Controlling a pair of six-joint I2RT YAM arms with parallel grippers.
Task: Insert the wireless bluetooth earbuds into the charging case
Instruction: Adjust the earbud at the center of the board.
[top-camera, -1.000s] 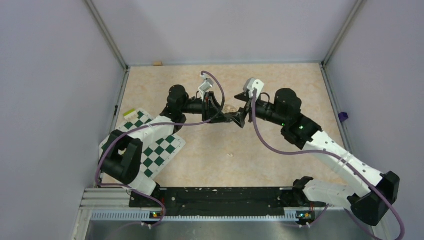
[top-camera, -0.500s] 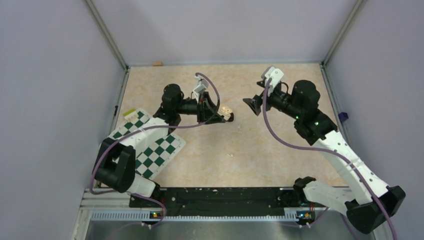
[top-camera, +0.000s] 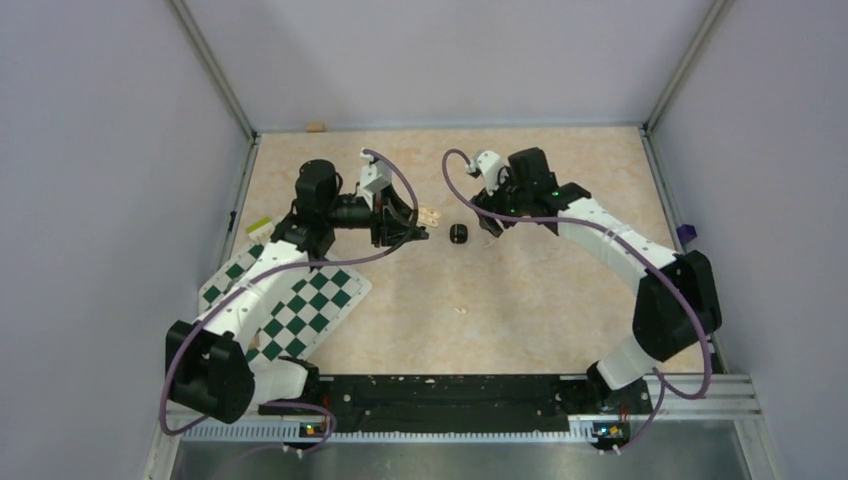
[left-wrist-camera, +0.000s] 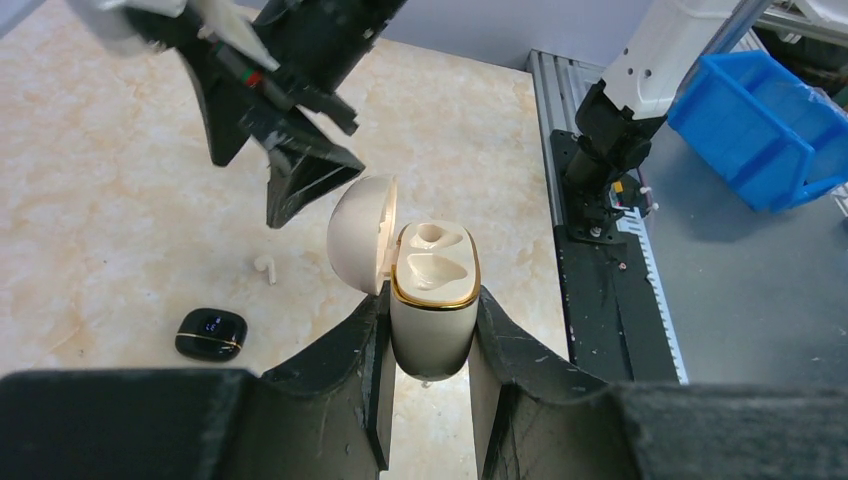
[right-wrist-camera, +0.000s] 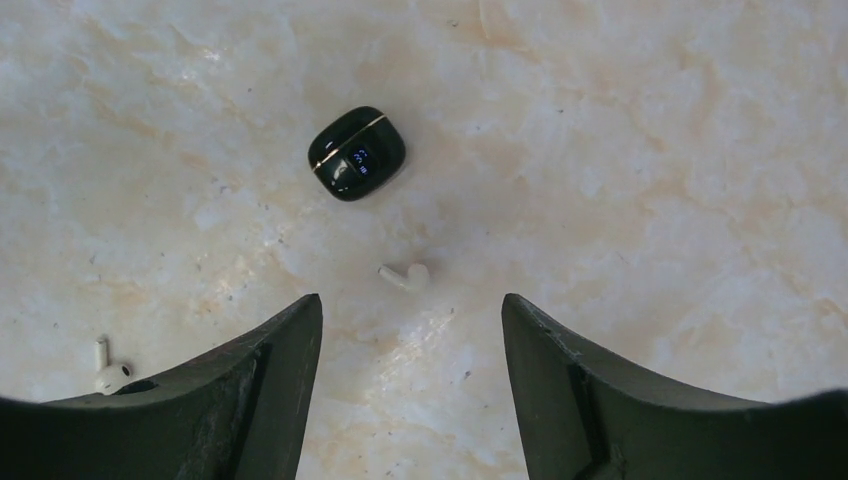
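My left gripper (left-wrist-camera: 432, 300) is shut on the cream-white charging case (left-wrist-camera: 432, 300). The case's lid (left-wrist-camera: 358, 245) is swung open and both sockets are empty; from above the case (top-camera: 428, 214) shows at the left gripper (top-camera: 420, 222). Two white stemmed earbuds lie on the table: one (right-wrist-camera: 405, 275) just ahead of my right gripper (right-wrist-camera: 411, 300), the other (right-wrist-camera: 110, 373) by its left finger. The right gripper (top-camera: 492, 216) hangs open above the table with nothing between its fingers (left-wrist-camera: 300, 190). The near earbud (left-wrist-camera: 265, 267) also shows in the left wrist view.
A glossy black rounded piece (right-wrist-camera: 356, 153) with a gold seam and a small lit display lies on the table between the arms (top-camera: 459, 233). The chequered mat (top-camera: 320, 300) lies at the left. A small wooden block (top-camera: 315, 127) sits by the back wall.
The grippers, touching at the centre a second ago, have parted. The left arm drew left with the case. The right arm pulled away right, then swung back over the earbud.
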